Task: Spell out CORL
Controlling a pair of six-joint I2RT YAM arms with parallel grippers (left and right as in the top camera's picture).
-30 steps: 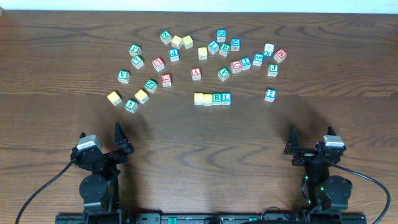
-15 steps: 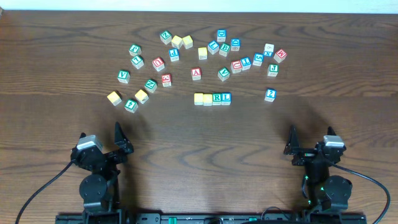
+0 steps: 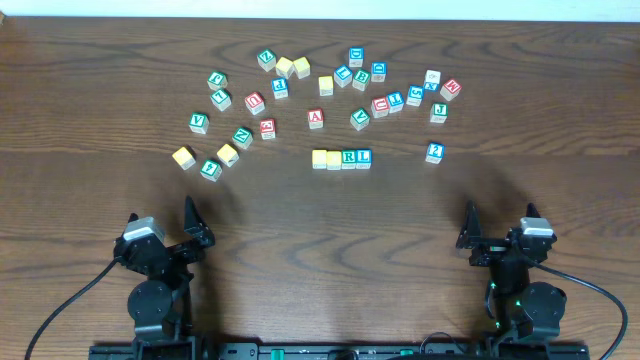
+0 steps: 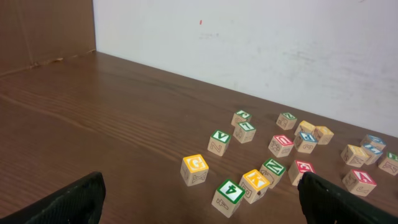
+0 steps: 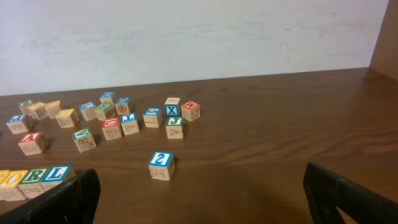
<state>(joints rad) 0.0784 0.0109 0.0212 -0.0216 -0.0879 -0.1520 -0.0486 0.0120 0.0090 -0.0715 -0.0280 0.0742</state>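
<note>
A row of four blocks lies at the table's middle: two yellow-topped ones, then a green R and a blue L. In the right wrist view the row's right end reads O, R, L. My left gripper rests at the near left, open and empty, its fingers wide apart in the left wrist view. My right gripper rests at the near right, open and empty, its fingers wide in the right wrist view. Both are far from the row.
Several loose letter blocks are scattered across the far half of the table. A blue 2 block stands alone right of the row. Yellow G, green 4 and yellow K blocks lie at the left. A white wall runs behind.
</note>
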